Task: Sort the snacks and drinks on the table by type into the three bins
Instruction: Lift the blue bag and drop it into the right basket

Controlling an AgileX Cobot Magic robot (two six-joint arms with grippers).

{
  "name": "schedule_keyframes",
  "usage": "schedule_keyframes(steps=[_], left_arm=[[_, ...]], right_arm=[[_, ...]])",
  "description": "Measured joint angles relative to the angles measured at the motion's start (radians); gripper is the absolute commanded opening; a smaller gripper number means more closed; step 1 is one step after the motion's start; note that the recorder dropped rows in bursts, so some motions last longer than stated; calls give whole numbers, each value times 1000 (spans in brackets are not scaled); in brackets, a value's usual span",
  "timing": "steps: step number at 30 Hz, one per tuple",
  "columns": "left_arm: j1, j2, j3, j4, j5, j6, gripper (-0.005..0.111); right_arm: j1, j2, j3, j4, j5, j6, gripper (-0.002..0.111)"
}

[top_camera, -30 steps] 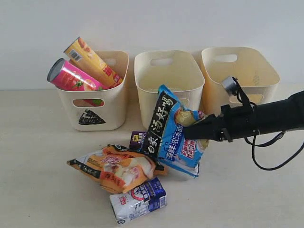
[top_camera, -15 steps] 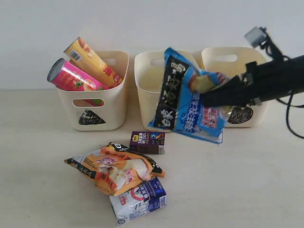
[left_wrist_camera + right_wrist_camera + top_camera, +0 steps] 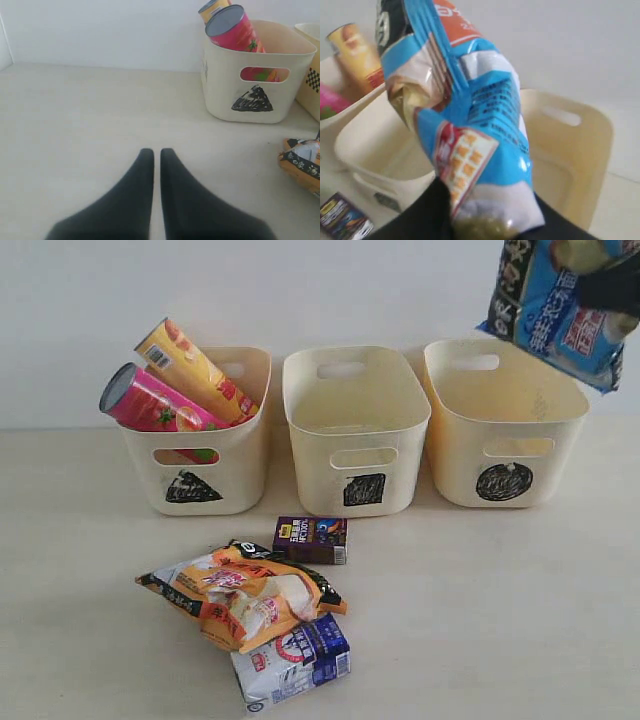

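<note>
R gripper [image 3: 490,222] pinched the blue-white-black packet [image 3: 555,305] up in the air over the circle bin's [image 3: 505,415] far right corner, not touching it, while L gripper [image 3: 156,155] sat pressed together & empty, well above the table [image 3: 75,125], away from the triangle bin [image 3: 250,75].

Exterior view: front-on, slightly above, mid-range, facing the three bins [image 3: 320,480] across the table [image 3: 500,620]. Left wrist view: low behind the left gripper [image 3: 156,152], with the triangle bin [image 3: 220,95] ahead and off to one side, shared with the exterior view. Right wrist view: high up, blue packet [image 3: 470,125] filling the frame close ahead of the right gripper [image 3: 490,222], bins beyond and below it.
</note>
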Motion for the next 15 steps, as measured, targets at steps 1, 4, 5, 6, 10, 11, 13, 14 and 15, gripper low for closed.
schedule_keyframes(steps=[1, 4, 5, 6, 10, 11, 13, 14, 15], left_arm=[[0, 0, 0, 0, 0, 0, 4], [0, 0, 0, 0, 0, 0, 4], [0, 0, 0, 0, 0, 0, 4], [0, 0, 0, 0, 0, 0, 4], [0, 0, 0, 0, 0, 0, 4], [0, 0, 0, 0, 0, 0, 4], [0, 0, 0, 0, 0, 0, 4], [0, 0, 0, 0, 0, 0, 4], [0, 0, 0, 0, 0, 0, 4]], right_arm=[[0, 0, 0, 20, -33, 1, 1], [0, 0, 0, 134, -182, -4, 1], [-1, 2, 0, 216, -237, -43, 1], [-4, 12, -3, 280, -251, -90, 1], [-4, 110, -63, 339, -210, -139, 1], [-4, 131, -81, 339, -210, -140, 1], [-1, 208, -139, 344, -206, -142, 1], [2, 238, -159, 346, -206, -142, 1], [15, 266, -184, 346, -208, -142, 1]])
